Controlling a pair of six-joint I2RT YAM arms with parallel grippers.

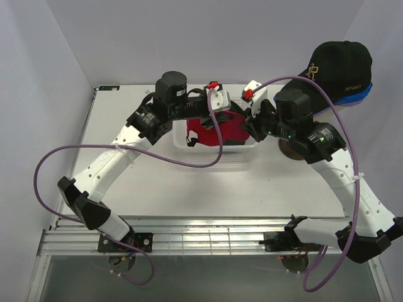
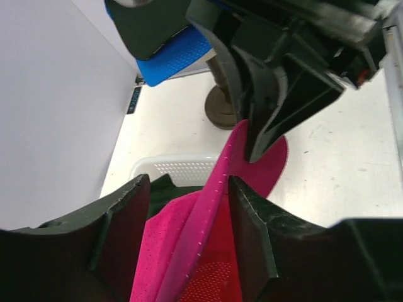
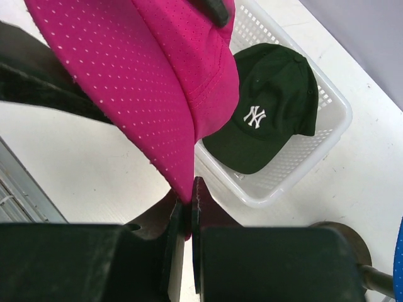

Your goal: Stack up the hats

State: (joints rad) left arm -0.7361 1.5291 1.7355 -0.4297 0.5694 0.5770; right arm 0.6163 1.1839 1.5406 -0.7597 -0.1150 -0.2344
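The magenta hat [image 1: 214,132] hangs above the white basket [image 1: 182,143]. My right gripper [image 3: 187,207] is shut on the edge of its brim [image 3: 182,157]. My left gripper [image 2: 186,233] is open, its fingers [image 2: 252,233] standing either side of a fold of the magenta hat [image 2: 189,245]. The dark green NY hat [image 3: 271,113] lies in the basket [image 3: 315,145]. The black hat with the gold emblem [image 1: 340,63] sits on top of the bright blue hat [image 1: 356,95] at the back right. The lavender hat is hidden.
The brown stand's round base [image 1: 289,150] stands right of the basket, close behind my right wrist; it also shows in the left wrist view [image 2: 220,110]. Grey walls close in at the left and back. A metal rail [image 1: 208,236] runs along the near edge.
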